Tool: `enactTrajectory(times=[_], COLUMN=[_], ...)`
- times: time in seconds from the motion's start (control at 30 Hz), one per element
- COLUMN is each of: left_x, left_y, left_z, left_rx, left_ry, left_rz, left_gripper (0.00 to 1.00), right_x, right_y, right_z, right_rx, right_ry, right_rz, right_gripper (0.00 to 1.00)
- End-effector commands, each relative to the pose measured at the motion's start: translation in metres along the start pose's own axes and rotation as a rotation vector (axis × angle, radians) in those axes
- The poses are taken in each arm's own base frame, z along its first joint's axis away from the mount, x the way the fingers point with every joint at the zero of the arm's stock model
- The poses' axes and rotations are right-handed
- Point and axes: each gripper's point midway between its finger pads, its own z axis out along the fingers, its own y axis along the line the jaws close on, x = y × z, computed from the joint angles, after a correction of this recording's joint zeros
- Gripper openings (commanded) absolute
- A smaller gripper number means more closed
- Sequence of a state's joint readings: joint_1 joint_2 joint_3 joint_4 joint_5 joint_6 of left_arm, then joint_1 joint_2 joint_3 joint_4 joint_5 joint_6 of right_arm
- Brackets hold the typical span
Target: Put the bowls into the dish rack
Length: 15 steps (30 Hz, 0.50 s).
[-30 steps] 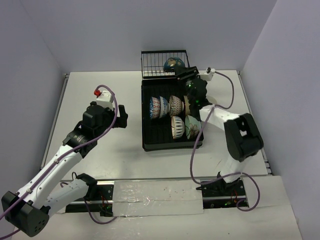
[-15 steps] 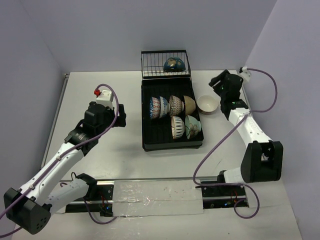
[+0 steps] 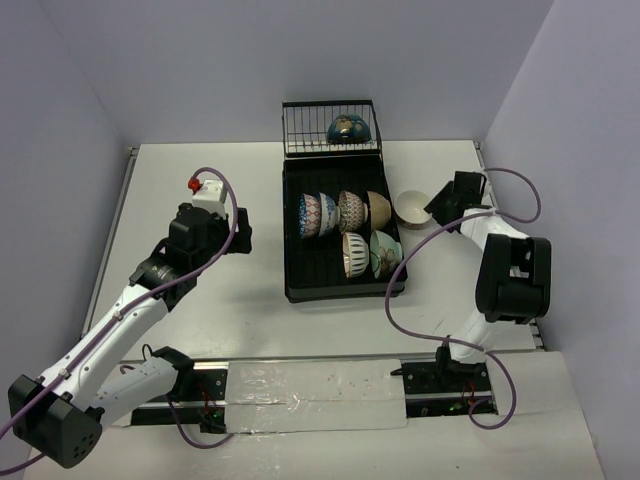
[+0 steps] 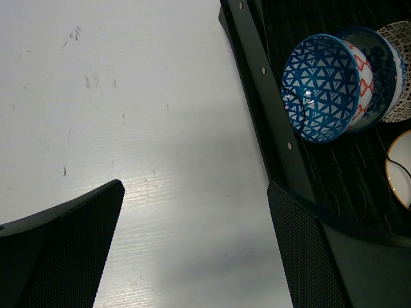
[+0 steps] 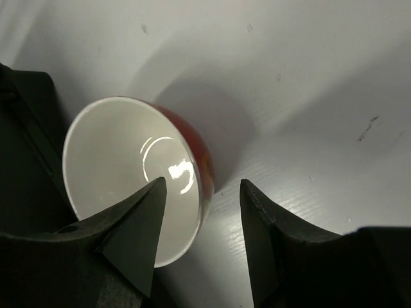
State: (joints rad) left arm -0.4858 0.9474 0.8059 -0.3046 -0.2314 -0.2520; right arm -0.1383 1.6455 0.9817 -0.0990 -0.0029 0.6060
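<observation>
Top: red-sided, white-inside round ceramic bowl [image 3: 414, 208] on white table [image 3: 200, 180] just ahead of right gripper [image 3: 445, 207], black ribbed dish rack [image 3: 340, 293] beyond, left gripper [image 3: 228, 232] well apart; L wrist: fingers [image 4: 70, 237] wide, empty; R wrist: fingers [image 5: 128, 244] half-open, empty, bowl's rim edge in their gap, bowl mostly to their left

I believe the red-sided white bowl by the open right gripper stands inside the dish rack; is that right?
No: the red-sided white bowl stands on the table beside the dish rack, as the top view shows; the right gripper is open by it.
</observation>
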Motion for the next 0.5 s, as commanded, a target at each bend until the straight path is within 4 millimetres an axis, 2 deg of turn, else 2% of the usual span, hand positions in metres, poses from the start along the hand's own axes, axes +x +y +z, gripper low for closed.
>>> enactTrajectory(times=[0.0, 0.17, 0.27, 0.37, 0.4, 0.47], left_x=[-0.010, -0.012, -0.012, -0.014, -0.014, -0.017], left_y=[-0.002, -0.003, -0.003, -0.006, -0.008, -0.016], left_z=[-0.001, -0.002, -0.002, -0.003, -0.003, -0.006], left_rx=[0.014, 0.020, 0.022, 0.042, 0.053, 0.104], left_ry=[-0.030, -0.038, -0.037, -0.048, -0.046, -0.060], left_rz=[-0.003, 0.002, 0.009, 0.013, 0.018, 0.020], left_gripper=[0.99, 0.99, 0.99, 0.99, 0.99, 0.99], right_x=[-0.015, -0.013, -0.012, -0.013, -0.012, -0.012], right_y=[0.014, 0.011, 0.010, 0.009, 0.008, 0.007], right_z=[0.002, 0.013, 0.016, 0.016, 0.017, 0.017], right_rx=[-0.033, -0.014, -0.011, -0.009, -0.008, -0.008], right_ry=[-0.022, -0.007, -0.006, -0.011, -0.010, -0.008], right_rz=[-0.022, -0.036, -0.042, -0.052, -0.059, -0.064], right_gripper=[0.57, 0.50, 0.41, 0.29, 0.21, 0.11])
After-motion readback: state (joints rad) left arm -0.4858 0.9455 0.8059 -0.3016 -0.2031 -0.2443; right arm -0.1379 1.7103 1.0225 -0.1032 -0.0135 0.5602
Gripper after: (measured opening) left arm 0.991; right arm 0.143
